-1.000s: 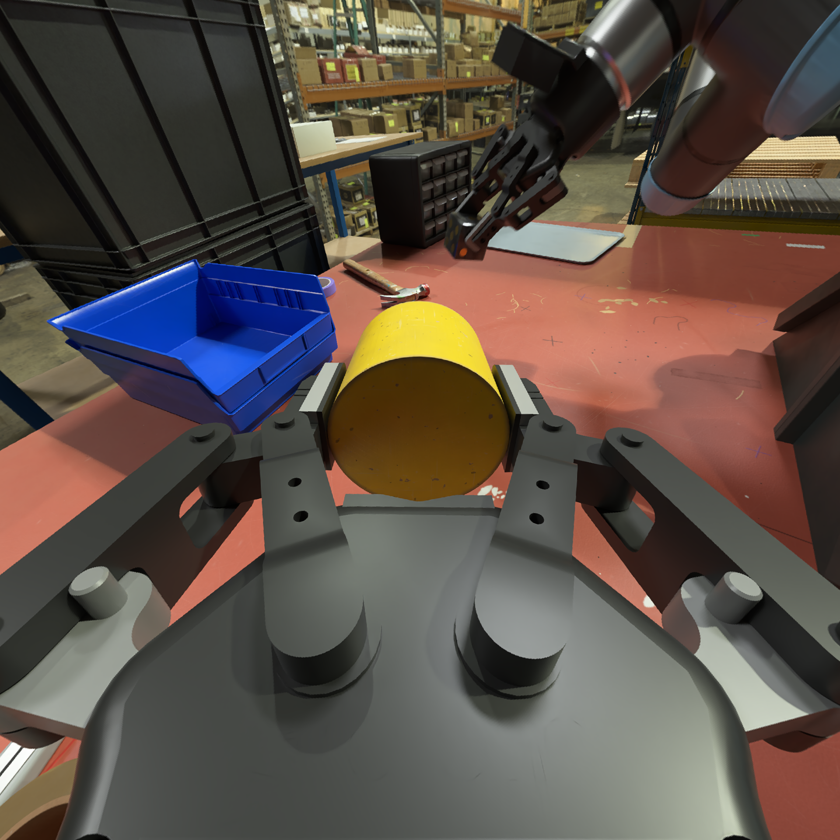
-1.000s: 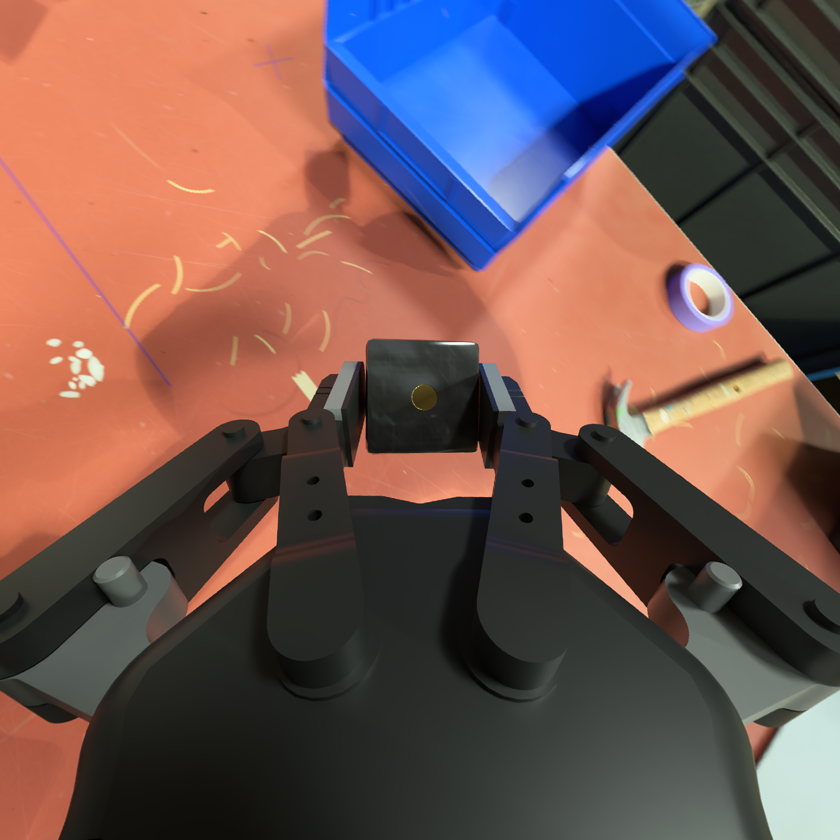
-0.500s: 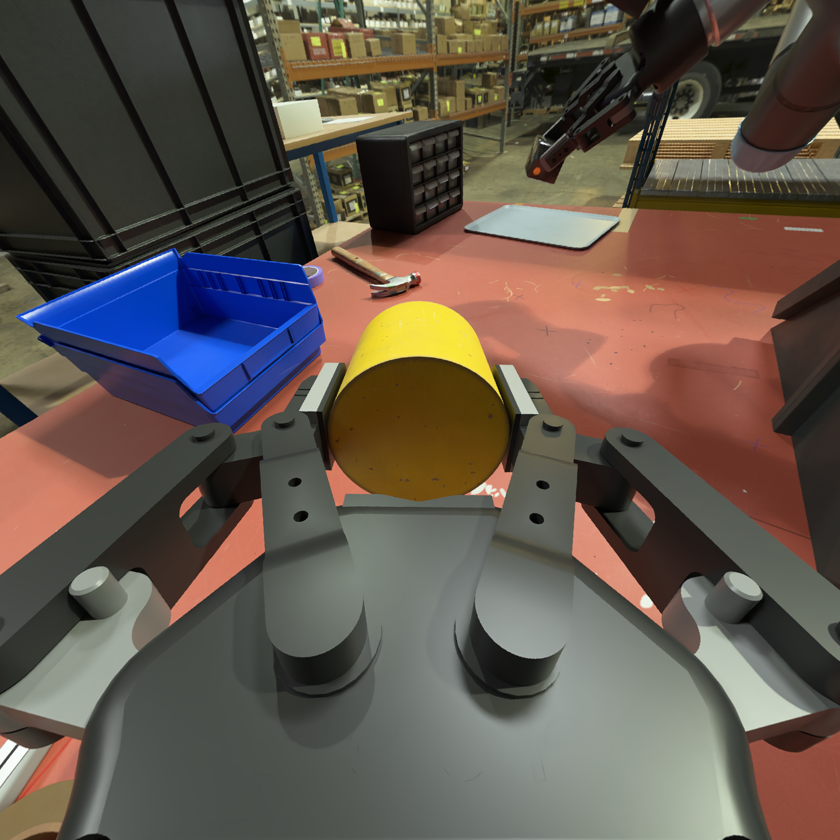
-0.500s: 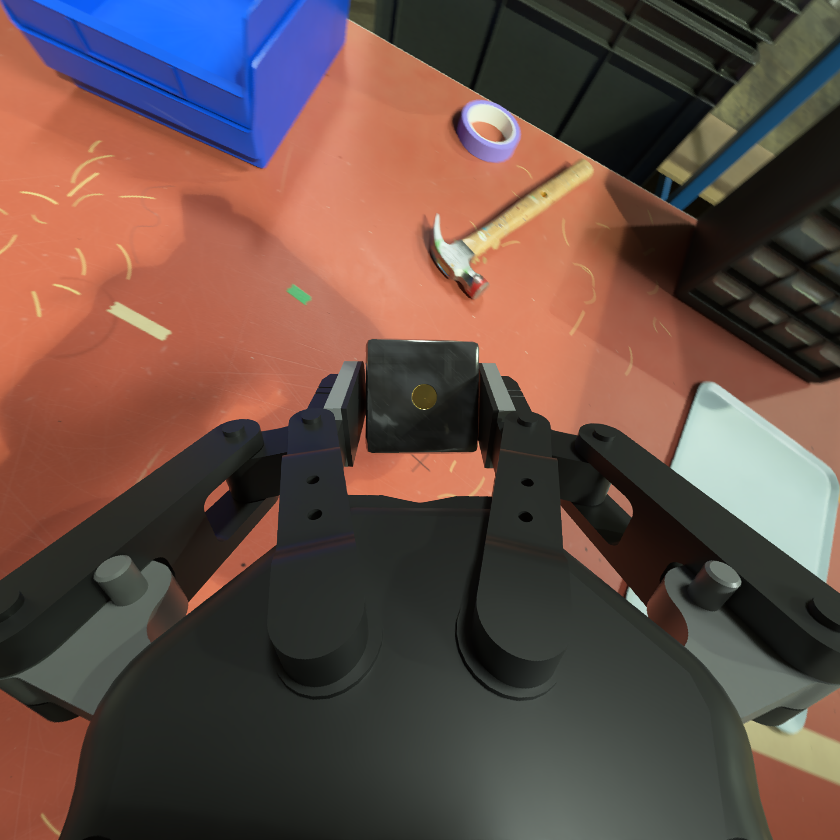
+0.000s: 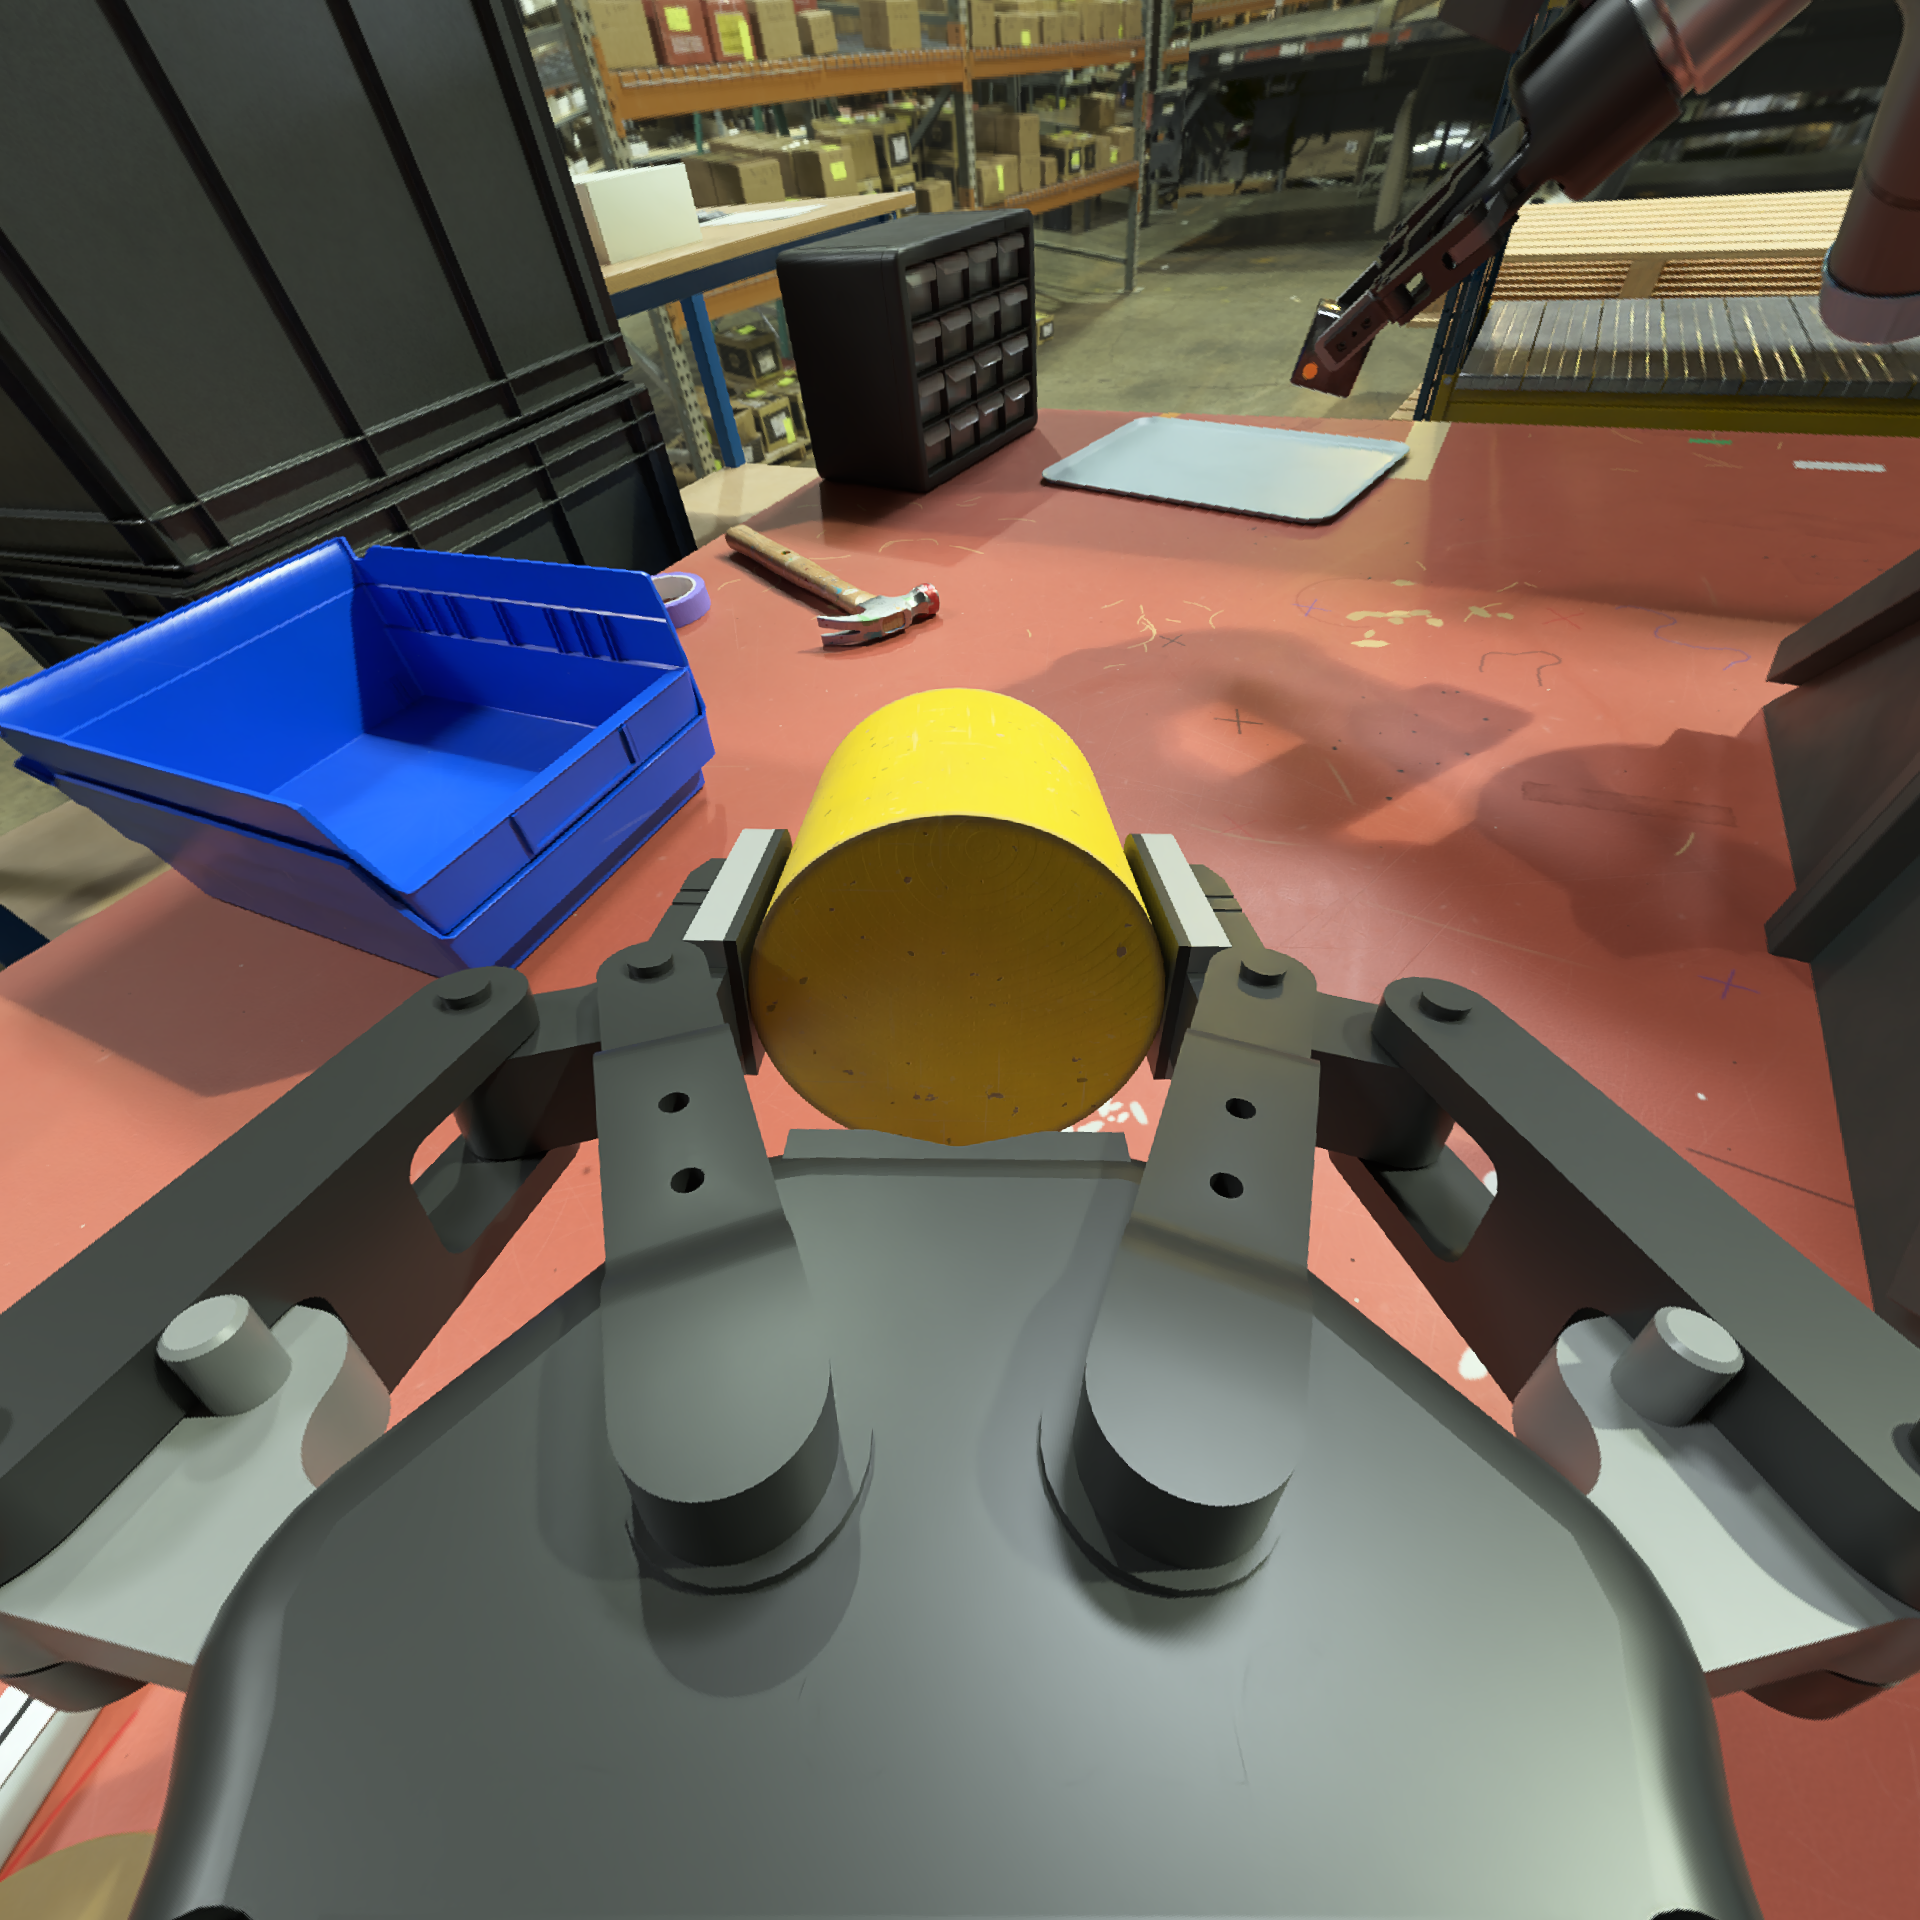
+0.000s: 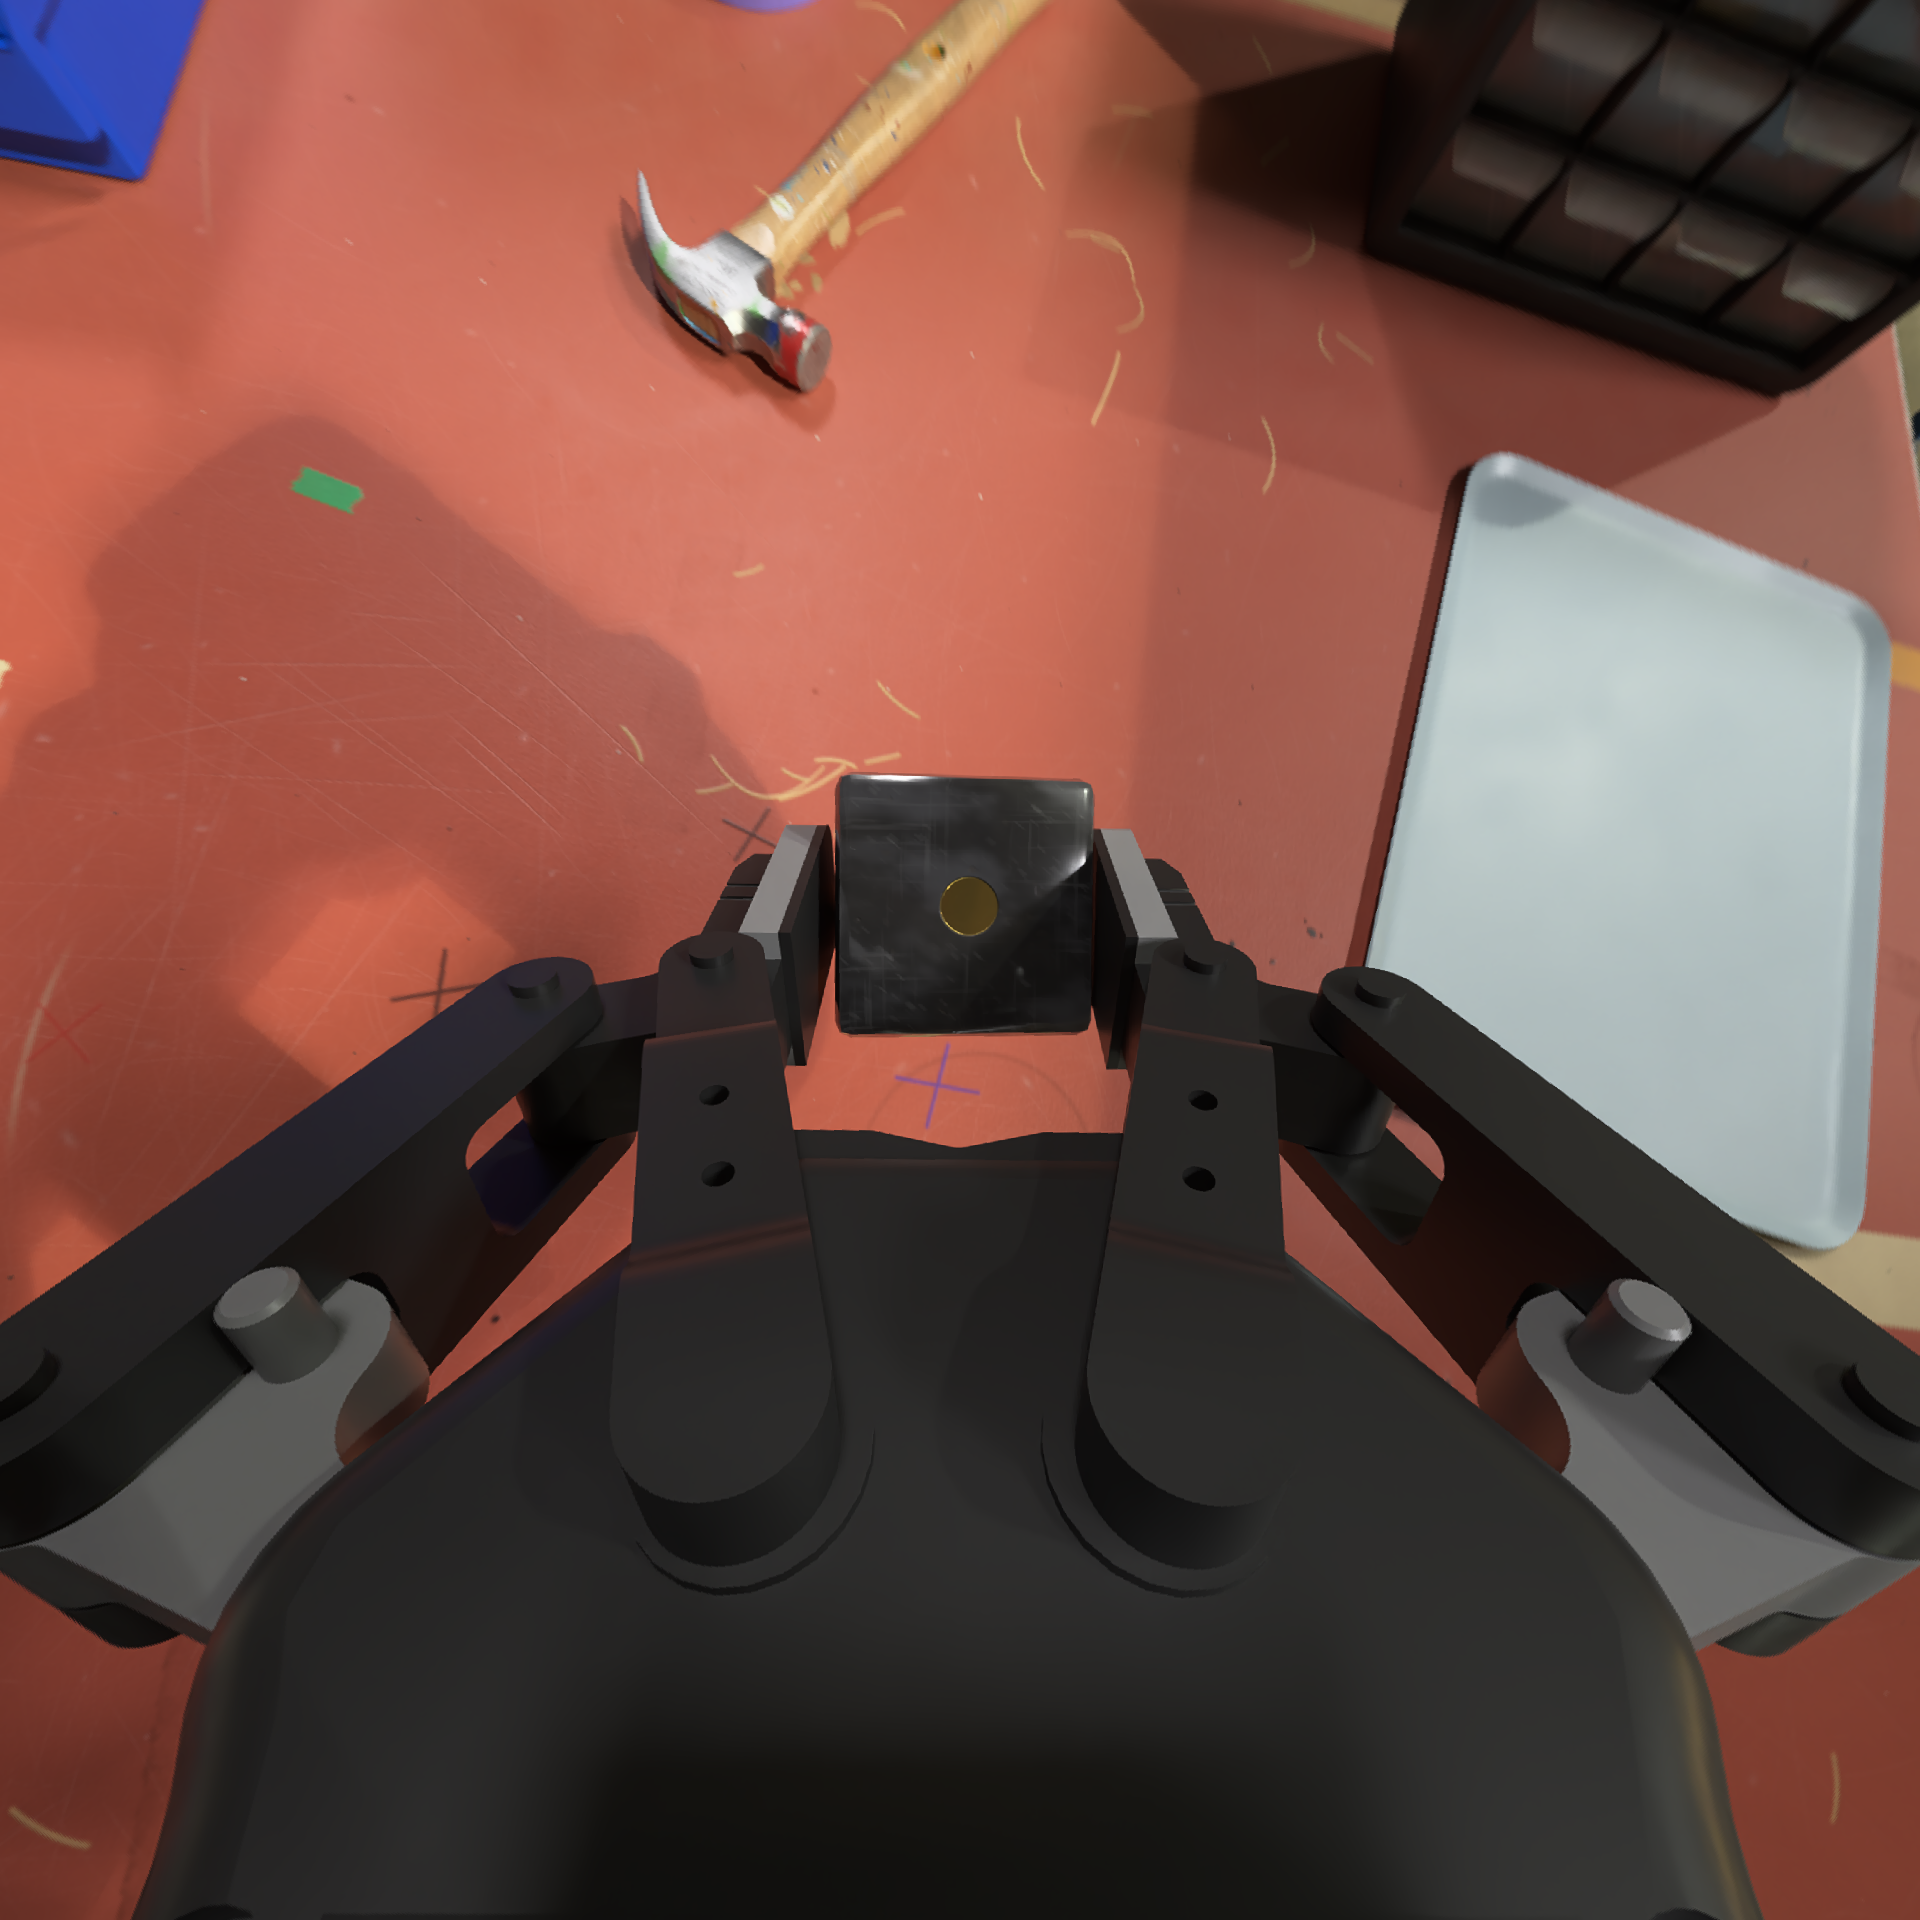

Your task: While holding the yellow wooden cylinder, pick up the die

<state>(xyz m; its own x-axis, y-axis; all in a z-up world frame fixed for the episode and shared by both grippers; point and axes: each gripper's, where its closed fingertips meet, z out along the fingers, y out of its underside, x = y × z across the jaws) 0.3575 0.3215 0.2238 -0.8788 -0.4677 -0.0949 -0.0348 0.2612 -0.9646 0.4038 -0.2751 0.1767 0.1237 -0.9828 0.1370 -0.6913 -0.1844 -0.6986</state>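
My left gripper (image 5: 954, 883) is shut on the yellow wooden cylinder (image 5: 956, 914), which lies on its side between the two pads above the red table (image 5: 1455, 935). My right gripper (image 6: 963, 883) is shut on the die (image 6: 964, 906), a glossy black cube with one gold pip facing the camera, held well above the table (image 6: 468, 675). In the left wrist view the right gripper (image 5: 1340, 343) shows high at the far right with the die (image 5: 1322, 364) at its tip, over the far table edge.
A blue bin (image 5: 374, 727) stands at the left, purple tape (image 5: 686, 597) behind it. A hammer (image 5: 831, 587) (image 6: 790, 249), a black drawer cabinet (image 5: 920, 343) (image 6: 1662, 177) and a grey tray (image 5: 1226, 468) (image 6: 1631, 831) lie farther back. Dark crates (image 5: 260, 260) rise at the left.
My right gripper has carried the die up and away to the far right, from beside the blue bin to near the tray. My left gripper has kept the cylinder and risen slightly.
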